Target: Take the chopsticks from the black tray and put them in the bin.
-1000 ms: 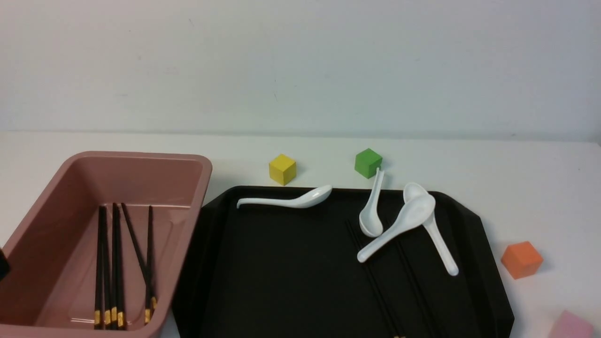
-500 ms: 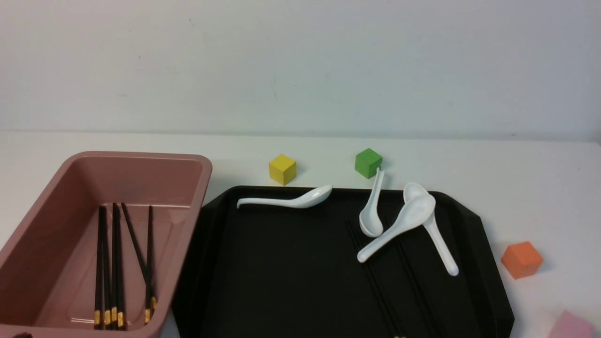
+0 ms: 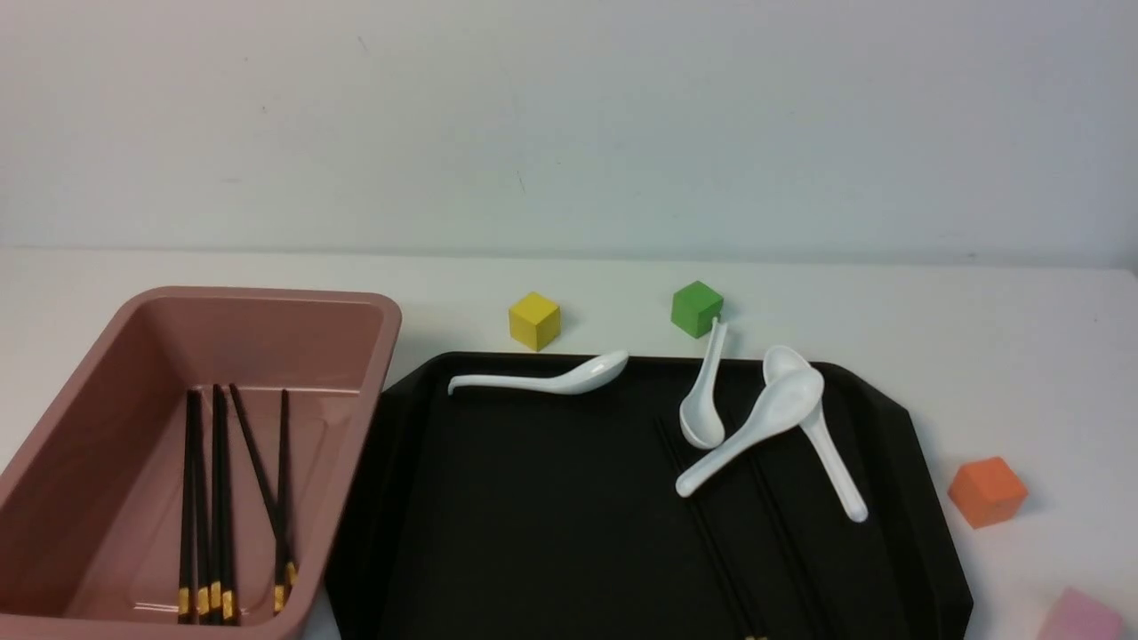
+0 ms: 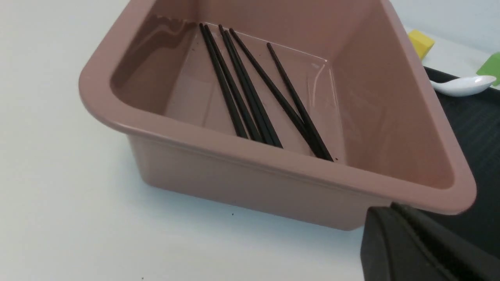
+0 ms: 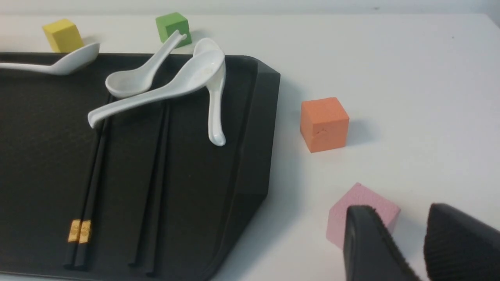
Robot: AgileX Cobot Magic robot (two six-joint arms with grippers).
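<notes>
The black tray (image 3: 533, 533) lies in the middle of the table. Two pairs of chopsticks lie on its right part, one pair (image 5: 95, 168) with gold bands showing, the other (image 5: 156, 175) beside it. Their far ends run under white spoons (image 5: 156, 93). In the front view they show faintly (image 3: 711, 533). The pink bin (image 3: 267, 307) stands left of the tray and holds several chopsticks (image 3: 218, 498), which also show in the left wrist view (image 4: 250, 97). My left gripper (image 4: 384, 208) is shut and empty, outside the bin's near corner. My right gripper (image 5: 402, 218) is open and empty, in front of a pink cube (image 5: 363, 203) right of the tray.
Several white spoons lie on the tray's far part (image 3: 551, 380). A yellow cube (image 3: 534, 320) and a green cube (image 3: 697, 308) stand behind the tray. An orange cube (image 3: 987, 491) and the pink cube (image 3: 1080, 618) stand to its right.
The left gripper, seen at the front view's left edge a second ago, has drawn back out of that view. Nothing else has moved.
</notes>
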